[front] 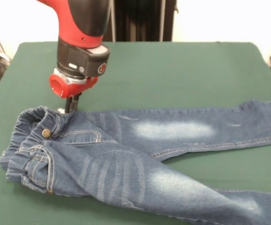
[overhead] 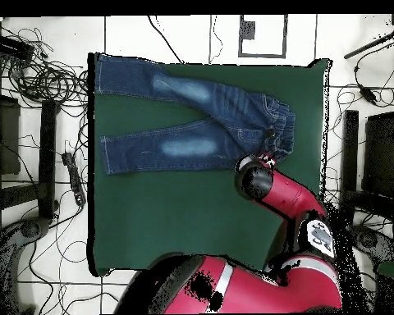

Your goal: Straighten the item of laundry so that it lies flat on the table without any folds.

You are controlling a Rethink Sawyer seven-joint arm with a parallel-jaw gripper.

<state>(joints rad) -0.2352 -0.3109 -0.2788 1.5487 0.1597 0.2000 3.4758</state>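
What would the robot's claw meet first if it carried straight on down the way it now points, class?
Most likely the jeans: the claw points straight down at the far edge of the elasticated waistband. Depth is unclear, so it may just miss the denim and land on the green table right behind it.

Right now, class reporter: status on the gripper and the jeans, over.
Gripper down at the waistband, fingers hidden. Jeans spread on the table, legs splayed, waistband bunched. Nothing in the way.
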